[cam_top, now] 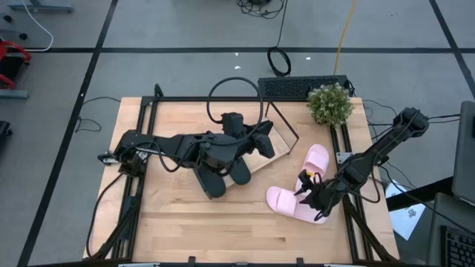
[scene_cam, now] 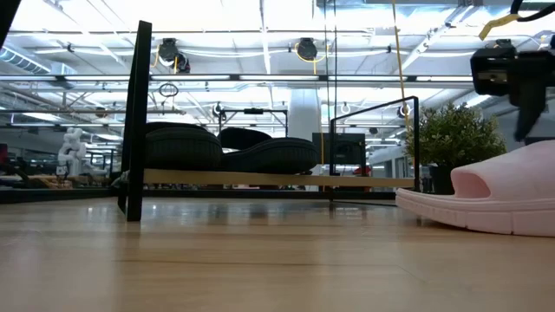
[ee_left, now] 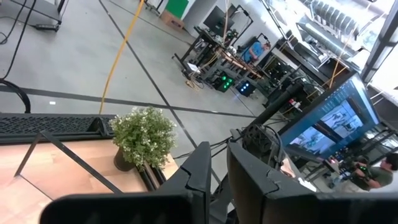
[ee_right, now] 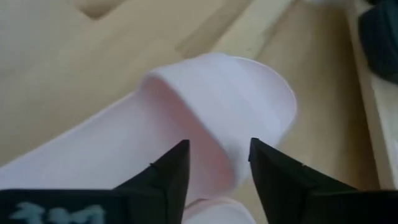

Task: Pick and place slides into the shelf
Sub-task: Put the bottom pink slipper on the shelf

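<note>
Lying flat, near right of table: pink slide [cam_top: 286, 201], long axis left-right | second pink slide [cam_top: 315, 158] just beyond | right gripper [cam_top: 318, 194] over its right end, jaws parted astride the strap, not clamped | black slides [cam_top: 223, 174] on shelf [cam_top: 280, 139] under left gripper [cam_top: 256, 144], jaws narrow, grip unclear.

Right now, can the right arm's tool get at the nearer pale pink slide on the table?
Probably yes: the right tool hangs with its jaws apart over the pale pink slide's wide strap, nothing between them.
</note>
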Action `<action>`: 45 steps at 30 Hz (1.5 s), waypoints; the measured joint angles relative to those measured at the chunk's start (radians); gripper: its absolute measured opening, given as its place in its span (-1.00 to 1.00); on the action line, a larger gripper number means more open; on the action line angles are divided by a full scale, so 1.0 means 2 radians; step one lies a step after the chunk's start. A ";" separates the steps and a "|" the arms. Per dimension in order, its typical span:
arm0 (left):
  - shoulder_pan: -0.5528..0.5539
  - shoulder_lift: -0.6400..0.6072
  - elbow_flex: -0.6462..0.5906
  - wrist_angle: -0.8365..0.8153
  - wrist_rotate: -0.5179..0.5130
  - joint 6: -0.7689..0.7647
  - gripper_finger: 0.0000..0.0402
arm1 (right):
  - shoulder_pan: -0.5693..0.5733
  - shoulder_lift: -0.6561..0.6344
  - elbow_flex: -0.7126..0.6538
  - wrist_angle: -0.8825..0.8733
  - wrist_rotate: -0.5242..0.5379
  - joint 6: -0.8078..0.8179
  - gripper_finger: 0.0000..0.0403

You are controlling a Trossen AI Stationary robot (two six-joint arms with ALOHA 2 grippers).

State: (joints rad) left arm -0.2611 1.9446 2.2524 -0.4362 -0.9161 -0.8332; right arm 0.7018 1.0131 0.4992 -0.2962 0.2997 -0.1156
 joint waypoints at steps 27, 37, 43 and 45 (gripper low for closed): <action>0.001 0.000 0.000 0.000 0.001 0.009 -0.77 | -0.019 0.067 0.000 0.052 0.020 0.014 -0.92; 0.001 0.000 0.000 0.000 0.001 0.010 -0.77 | -0.018 0.017 0.046 0.026 0.072 0.020 -0.98; 0.001 0.000 0.000 0.000 0.001 0.009 -0.77 | -0.028 0.012 0.112 0.007 0.203 -0.016 -0.99; 0.001 0.000 0.000 0.000 0.001 0.009 -0.77 | -0.042 0.012 0.128 0.015 0.237 -0.029 -0.99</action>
State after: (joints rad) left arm -0.2584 1.9442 2.2524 -0.4367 -0.9142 -0.8146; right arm 0.6182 1.0363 0.7549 -0.2671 0.7743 -0.1737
